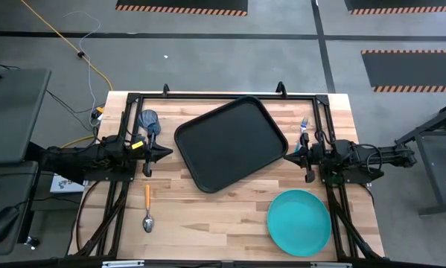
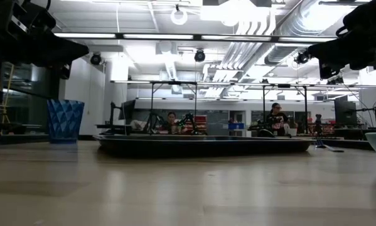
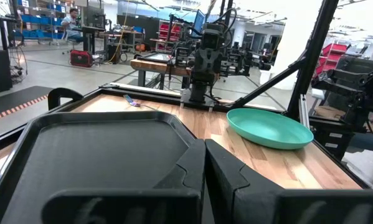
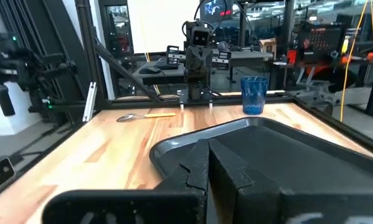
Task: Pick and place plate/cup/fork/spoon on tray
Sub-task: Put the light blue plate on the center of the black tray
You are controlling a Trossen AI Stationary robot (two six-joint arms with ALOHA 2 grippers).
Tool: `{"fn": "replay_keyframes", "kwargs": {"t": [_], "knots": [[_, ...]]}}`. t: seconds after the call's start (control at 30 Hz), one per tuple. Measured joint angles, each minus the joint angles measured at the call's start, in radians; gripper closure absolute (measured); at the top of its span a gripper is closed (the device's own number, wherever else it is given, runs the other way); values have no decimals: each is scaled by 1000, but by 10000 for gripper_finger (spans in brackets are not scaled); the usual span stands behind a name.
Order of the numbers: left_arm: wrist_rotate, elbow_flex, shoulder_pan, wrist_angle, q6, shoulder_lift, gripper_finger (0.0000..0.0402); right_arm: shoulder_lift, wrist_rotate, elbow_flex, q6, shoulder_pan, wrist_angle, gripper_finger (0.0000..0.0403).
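The black tray (image 1: 231,144) lies tilted in the middle of the table, empty. The teal plate (image 1: 299,222) rests on the table at the near right. The blue cup (image 1: 149,119) stands upright at the far left. The orange-handled spoon (image 1: 147,208) lies at the near left. The blue-handled fork (image 1: 305,123) lies at the far right, by the right arm. My left gripper (image 1: 169,154) is shut just left of the tray, above the table. My right gripper (image 1: 288,158) is shut just right of the tray.
A black metal frame (image 1: 223,95) runs along the table's far edge and down both sides. Bare wood lies between the spoon and the plate at the near edge. People sit at desks in the room beyond the table (image 2: 170,119).
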Motion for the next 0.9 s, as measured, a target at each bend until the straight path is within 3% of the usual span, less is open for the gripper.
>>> {"fn": "replay_keyframes", "kwargs": {"t": [0.6, 0.9], "knots": [[0, 0, 0, 0, 0, 0, 402, 0, -1, 0, 120, 0, 28, 402], [0, 0, 0, 0, 0, 0, 401, 17, 99, 0, 124, 0, 448, 401]]}}
